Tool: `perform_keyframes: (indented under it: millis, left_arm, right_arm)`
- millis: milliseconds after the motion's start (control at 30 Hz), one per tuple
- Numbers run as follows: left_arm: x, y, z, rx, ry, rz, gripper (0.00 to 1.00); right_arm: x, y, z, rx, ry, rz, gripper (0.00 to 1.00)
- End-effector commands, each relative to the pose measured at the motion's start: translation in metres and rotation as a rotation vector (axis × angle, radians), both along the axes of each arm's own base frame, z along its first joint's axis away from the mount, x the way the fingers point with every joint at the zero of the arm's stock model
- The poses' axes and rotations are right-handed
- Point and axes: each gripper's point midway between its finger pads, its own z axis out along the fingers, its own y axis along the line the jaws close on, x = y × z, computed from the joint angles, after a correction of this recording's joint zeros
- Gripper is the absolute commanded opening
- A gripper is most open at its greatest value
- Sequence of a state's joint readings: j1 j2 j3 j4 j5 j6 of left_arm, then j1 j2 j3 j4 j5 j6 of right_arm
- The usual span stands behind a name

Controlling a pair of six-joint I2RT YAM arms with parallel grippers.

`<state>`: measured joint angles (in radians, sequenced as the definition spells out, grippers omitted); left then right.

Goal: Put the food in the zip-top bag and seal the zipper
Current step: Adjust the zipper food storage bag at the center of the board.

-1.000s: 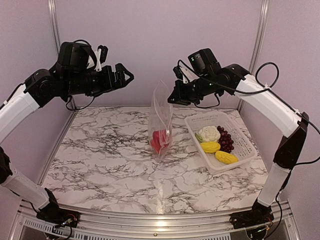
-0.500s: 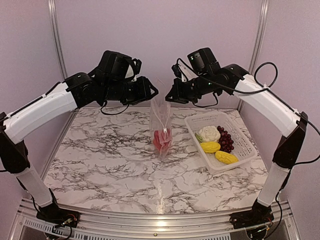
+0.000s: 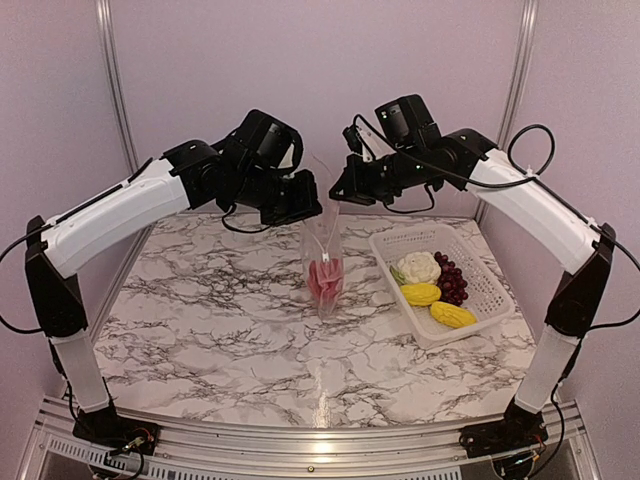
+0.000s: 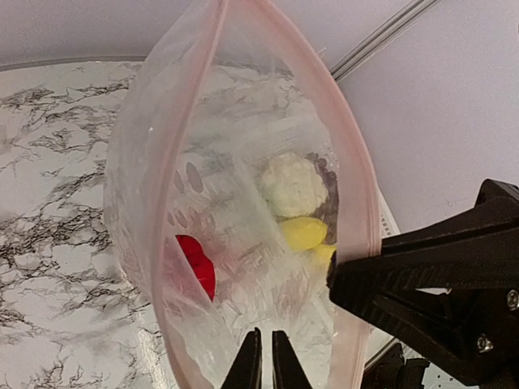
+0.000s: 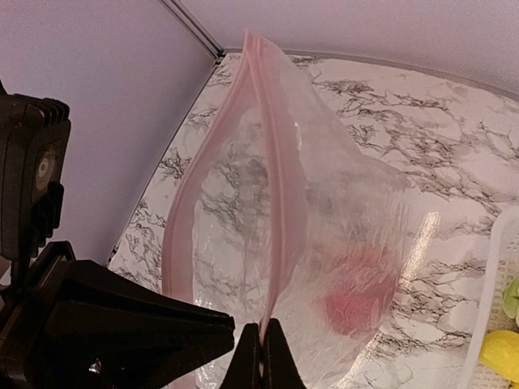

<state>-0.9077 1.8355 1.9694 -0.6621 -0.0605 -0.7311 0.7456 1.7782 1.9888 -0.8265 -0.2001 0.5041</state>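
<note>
Desk (image 3: pixel 220 320): white marble-pattern top, dark veins. 1 white lattice basket (image 3: pixel 487 285) sits on right side, toward back. Zip-top bag (image 3: pixel 325 240) upright mid-desk, bottom at surface; actual contact unclear.

place: robot lab cell | cues: aluminium frame posts (image 3: pixel 112 80), plain lilac walls (image 3: pixel 320 60), marble-print table (image 3: pixel 200 320)

White lattice basket (image 3: pixel 488 290) on marble table (image 3: pixel 200 320)
</note>
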Motion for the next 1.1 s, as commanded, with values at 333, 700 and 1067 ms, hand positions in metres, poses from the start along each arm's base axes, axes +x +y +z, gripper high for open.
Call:
perform_keyframes:
  millis: [333,700,1067]
  left_arm:
    - [-0.004,0.048,0.048,0.005,-0.167,0.118,0.59]
    - [-0.012,0.015,-0.004,0.018,-0.002,0.007,0.48]
    - [0.021,0.059,0.027,0.039,-0.057,0.177,0.0]
  right_arm:
    - [0.005,-0.004,0.018,0.038,-0.046,-0.019,0.0]
    - [0.003,-0.003,0.012,0.033,-0.036,-0.008,0.0]
    - [0.013,-0.029,0.038,-0.001,-0.099,-0.136,0.0]
